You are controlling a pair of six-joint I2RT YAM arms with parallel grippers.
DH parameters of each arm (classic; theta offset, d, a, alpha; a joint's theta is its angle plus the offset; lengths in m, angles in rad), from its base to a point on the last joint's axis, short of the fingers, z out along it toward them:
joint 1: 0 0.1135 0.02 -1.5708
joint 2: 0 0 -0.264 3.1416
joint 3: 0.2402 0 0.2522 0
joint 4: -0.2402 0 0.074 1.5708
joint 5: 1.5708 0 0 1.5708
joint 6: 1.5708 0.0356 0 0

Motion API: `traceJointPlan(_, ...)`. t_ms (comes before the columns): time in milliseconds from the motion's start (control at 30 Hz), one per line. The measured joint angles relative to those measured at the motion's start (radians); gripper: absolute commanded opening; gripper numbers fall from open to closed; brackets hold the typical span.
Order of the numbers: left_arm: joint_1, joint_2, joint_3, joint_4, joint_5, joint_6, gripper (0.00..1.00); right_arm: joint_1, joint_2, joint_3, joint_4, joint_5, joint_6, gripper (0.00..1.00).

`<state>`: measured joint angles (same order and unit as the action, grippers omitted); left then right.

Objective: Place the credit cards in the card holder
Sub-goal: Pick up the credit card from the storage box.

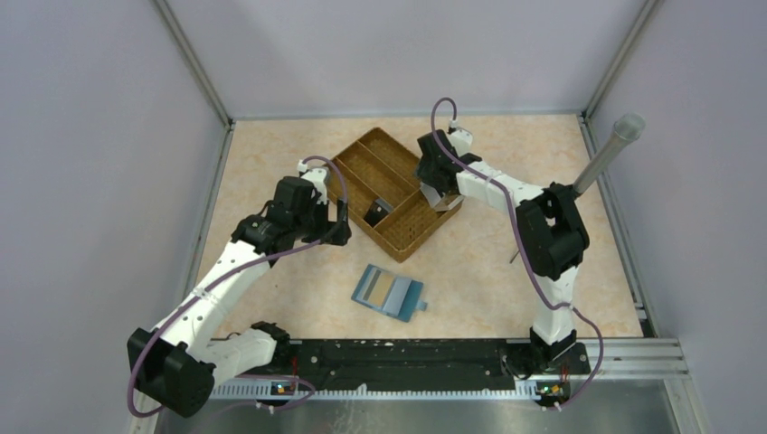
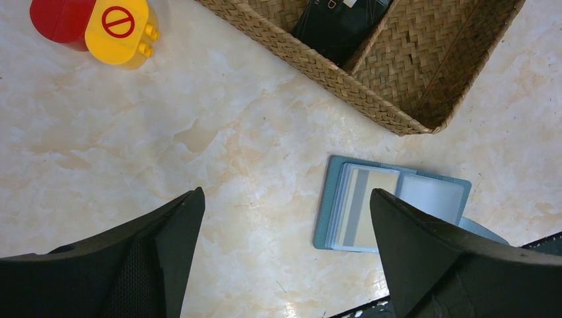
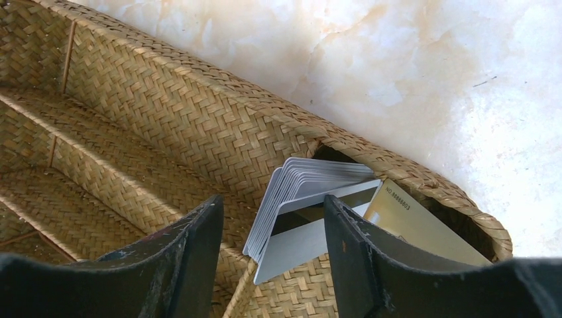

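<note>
The credit cards stand fanned in an end compartment of the woven tray, between the parted fingers of my right claw, not yet pinched. The card holder lies open on the table near the tray, below my left claw, which is spread wide.

My jaws are matt black plastic; woven tray rough straw; tabletop glossy, marbled; credit cards smooth plastic.

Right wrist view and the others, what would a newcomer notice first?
A fanned stack of pale credit cards stands in a corner of the woven tray, with the right gripper poised over it. On the table nearer the arms, the blue card holder lies open.
</note>
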<state>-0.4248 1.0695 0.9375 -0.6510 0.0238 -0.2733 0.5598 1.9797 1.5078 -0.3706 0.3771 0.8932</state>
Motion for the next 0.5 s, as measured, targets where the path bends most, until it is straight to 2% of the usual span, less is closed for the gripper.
traceJointPlan(300,0.0,0.0,0.0,0.0,0.012,0.002,0.99,0.0,-0.002,0.0,0.02,-0.011,0.0,0.54)
traceJointPlan(433,0.0,0.0,0.0,0.0,0.014,0.005,0.99,0.0,-0.008,0.0,0.028,-0.016,0.001,0.49)
traceJointPlan(500,0.0,0.0,0.0,0.0,0.015,0.007,0.99,0.0,-0.014,0.0,0.031,-0.021,0.002,0.43)
